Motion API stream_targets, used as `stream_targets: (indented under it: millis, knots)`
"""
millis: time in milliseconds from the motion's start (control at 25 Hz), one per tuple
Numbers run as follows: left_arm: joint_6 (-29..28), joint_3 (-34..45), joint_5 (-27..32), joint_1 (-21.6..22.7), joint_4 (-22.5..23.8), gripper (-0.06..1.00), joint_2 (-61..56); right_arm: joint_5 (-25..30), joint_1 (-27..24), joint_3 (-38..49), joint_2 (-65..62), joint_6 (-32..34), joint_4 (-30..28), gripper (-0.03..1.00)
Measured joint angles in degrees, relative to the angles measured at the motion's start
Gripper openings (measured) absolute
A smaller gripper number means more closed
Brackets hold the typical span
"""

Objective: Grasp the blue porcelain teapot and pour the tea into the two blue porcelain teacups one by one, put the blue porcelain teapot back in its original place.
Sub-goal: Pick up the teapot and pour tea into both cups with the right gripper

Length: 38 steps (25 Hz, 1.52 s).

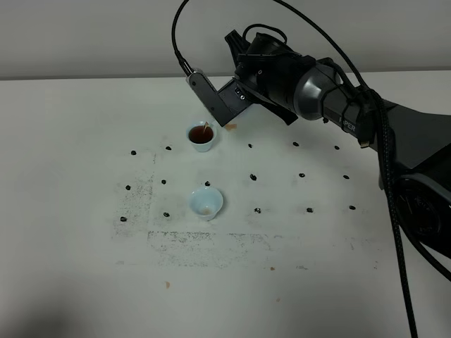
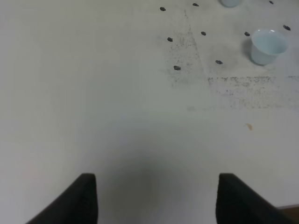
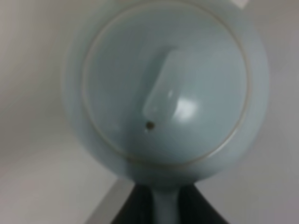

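Observation:
The blue porcelain teapot (image 3: 163, 88) fills the right wrist view, seen lid-on with its knob in the middle. My right gripper (image 3: 166, 205) is shut on its handle. In the exterior high view the right gripper (image 1: 215, 105) hangs just right of and above the far teacup (image 1: 201, 136), and the arm hides the teapot. That teacup holds dark tea, and a thin stream falls into it. The near teacup (image 1: 206, 203) stands upright with only a faint trace inside; it also shows in the left wrist view (image 2: 267, 44). My left gripper (image 2: 156, 200) is open and empty over bare table.
The white table (image 1: 70, 176) carries rows of small black marks (image 1: 254, 177) and a scuffed rectangle outline (image 1: 183, 239). Small brown stains lie near the far cup (image 1: 232, 127) and toward the front (image 1: 167, 284). The right arm's cables (image 1: 394, 232) hang at the right.

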Motion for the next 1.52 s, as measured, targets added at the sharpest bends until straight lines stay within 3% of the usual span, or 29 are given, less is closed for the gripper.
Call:
stream_targets:
  millis: [200, 440, 600, 760, 960, 1200, 1520]
  knots:
    - [0.0, 0.0, 0.0, 0.0, 0.0, 0.57, 0.0, 3.9, 0.0, 0.0, -0.5, 0.2, 3.1, 0.08]
    - [0.0, 0.0, 0.0, 0.0, 0.0, 0.57, 0.0, 5.6, 0.0, 0.0, -6.9, 8.9, 7.1, 0.08]
    - [0.0, 0.0, 0.0, 0.0, 0.0, 0.57, 0.0, 9.4, 0.0, -0.1, -12.6, 19.0, 13.8, 0.08]
    - [0.0, 0.0, 0.0, 0.0, 0.0, 0.57, 0.0, 17.7, 0.0, -0.3, -15.2, 32.3, 21.4, 0.08]
    - [0.0, 0.0, 0.0, 0.0, 0.0, 0.57, 0.0, 25.6, -0.3, 0.1, -15.4, 48.2, 25.3, 0.08]
    - [0.0, 0.0, 0.0, 0.0, 0.0, 0.57, 0.0, 22.8, -0.9, 8.1, -15.5, 55.0, 28.2, 0.08]
    - [0.0, 0.0, 0.0, 0.0, 0.0, 0.57, 0.0, 8.0, -3.5, 19.2, -15.5, 55.4, 34.5, 0.08]
